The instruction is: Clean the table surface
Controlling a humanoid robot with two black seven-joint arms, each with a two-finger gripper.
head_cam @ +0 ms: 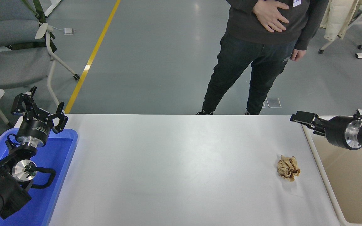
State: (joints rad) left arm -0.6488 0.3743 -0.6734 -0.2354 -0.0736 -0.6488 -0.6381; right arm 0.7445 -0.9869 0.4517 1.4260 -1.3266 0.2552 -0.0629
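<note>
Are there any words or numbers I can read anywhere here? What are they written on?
White print on the left gripper: too small and blurred to read.
Any print on the right gripper: none visible.
Table surface, crumpled brown paper ball, blue tray, beige bin: no writing.
Yellow floor line: a marking, no words.

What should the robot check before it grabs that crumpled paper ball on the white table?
1. Crumpled brown paper ball lies alone on the table surface, nothing touching it: ok.
2. Right claw holds nothing: ok.
3. Right claw open wide enough for the ball: cannot tell, seen side-on.
4. Right claw above the ball: not ok, it sits farther back near the beige bin.
5. Person stands back from the table, hands away: ok.
6. Left claw parked over the blue tray, out of the way: ok.
</note>
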